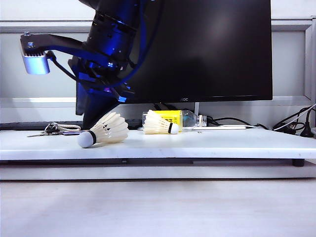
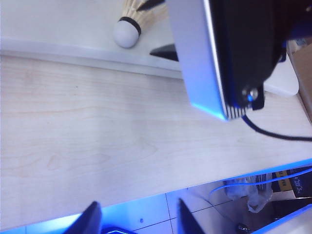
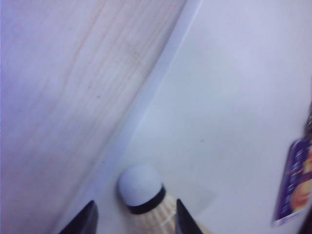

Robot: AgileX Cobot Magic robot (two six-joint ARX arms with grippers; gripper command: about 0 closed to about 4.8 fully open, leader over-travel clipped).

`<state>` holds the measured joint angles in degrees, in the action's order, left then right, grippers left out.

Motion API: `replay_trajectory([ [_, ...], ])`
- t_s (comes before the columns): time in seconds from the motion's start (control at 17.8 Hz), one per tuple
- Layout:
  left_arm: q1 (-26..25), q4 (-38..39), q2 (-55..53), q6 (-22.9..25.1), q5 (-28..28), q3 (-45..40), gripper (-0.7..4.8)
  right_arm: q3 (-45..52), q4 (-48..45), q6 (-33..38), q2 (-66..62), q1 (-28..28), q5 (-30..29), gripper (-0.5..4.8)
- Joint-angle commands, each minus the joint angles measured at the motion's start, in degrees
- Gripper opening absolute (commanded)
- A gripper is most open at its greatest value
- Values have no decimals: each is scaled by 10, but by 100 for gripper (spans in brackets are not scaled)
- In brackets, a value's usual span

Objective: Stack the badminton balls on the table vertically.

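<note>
On the white table [image 1: 207, 143], smooth and matte with a thick front edge, two shuttlecocks lie on their sides. The near shuttlecock [image 1: 102, 131] has a splayed cream feather cone, a thin black band and a rounded white cork pointing at the table's front edge. The far shuttlecock [image 1: 160, 125] lies further back, its cork just in front of a clear plastic bottle [image 1: 183, 119] with a yellow label, under the glossy black monitor [image 1: 207, 49].

Right gripper [image 3: 134, 214]: black tapered fingers spread apart, straddling the near shuttlecock's cork end; can't tell if the fingers touch it, so not reading it as a grasp.

Left gripper [image 2: 137, 219]: released, fingers apart with nothing between them, hanging at the near edge of the pale wood-grain surface in front of the table.

A bunch of keys [image 1: 52, 129] lies at the table's left rear.
</note>
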<state>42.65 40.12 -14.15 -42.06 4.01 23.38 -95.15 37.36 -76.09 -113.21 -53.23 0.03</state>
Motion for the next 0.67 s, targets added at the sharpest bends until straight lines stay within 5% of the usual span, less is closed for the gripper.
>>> replay_trajectory([
  [0.06,0,-3,-1,0,-4,2,206,-3,-22,-80,3,-1,-2,198],
  [0.67,0,8,-1,1,-17,2,206,-3,-31,-174,-26,10,-4,198],
])
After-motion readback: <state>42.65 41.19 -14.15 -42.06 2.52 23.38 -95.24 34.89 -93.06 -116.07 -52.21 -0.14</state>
